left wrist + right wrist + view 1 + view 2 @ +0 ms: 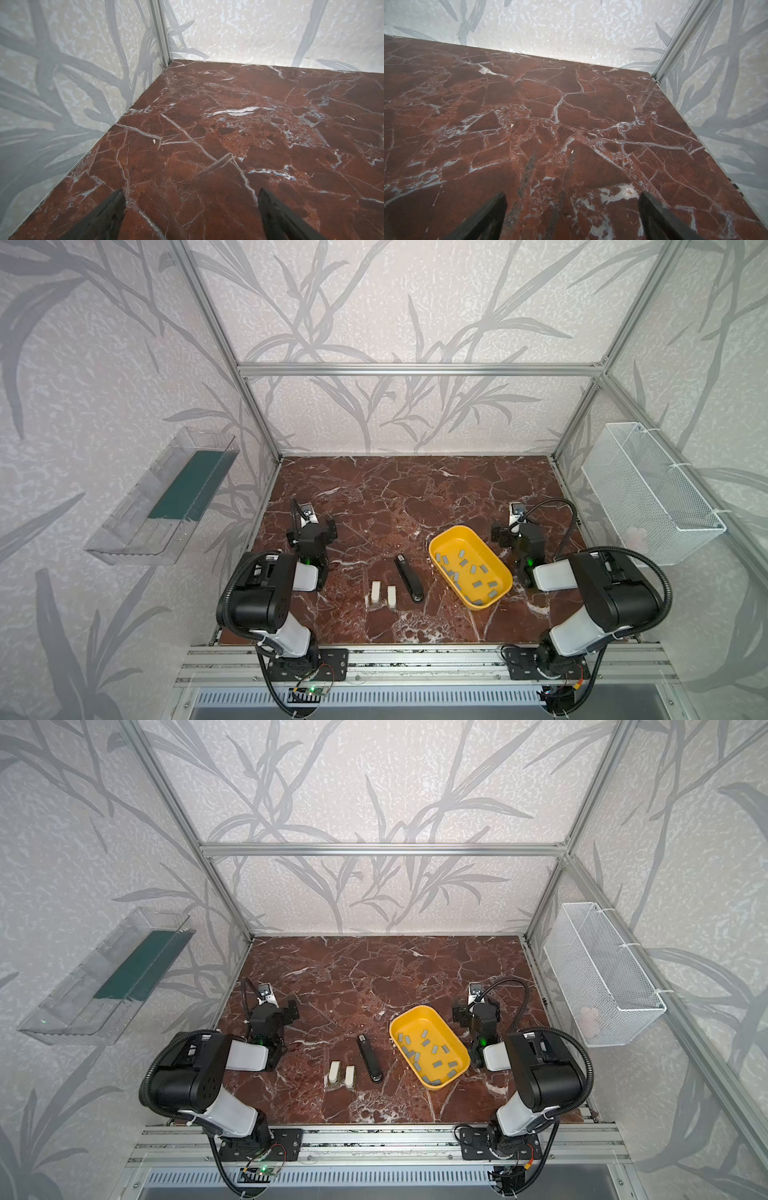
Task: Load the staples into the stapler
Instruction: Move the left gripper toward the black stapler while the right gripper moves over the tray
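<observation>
Left gripper point(191, 192): fingers spread wide, nothing between them; above bare marble table point(207, 124), left side.
Cream blocks point(376, 592): two, side by side, just left of the stapler.
Stapler point(409, 577): flat on the table, front-centre, between blocks and tray; silver tip points rearward; nothing touches it.
Yellow tray point(453, 528): right of the stapler; grey staple strips point(462, 562) scattered inside.
Right gripper point(573, 195): fingers spread wide, empty; just right of the tray's far end.

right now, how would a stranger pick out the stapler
Find the red marble table and its yellow tray. Just left of it in a top view lies the stapler. It is long, slim and black, unlike the two short cream blocks beside it.
</observation>
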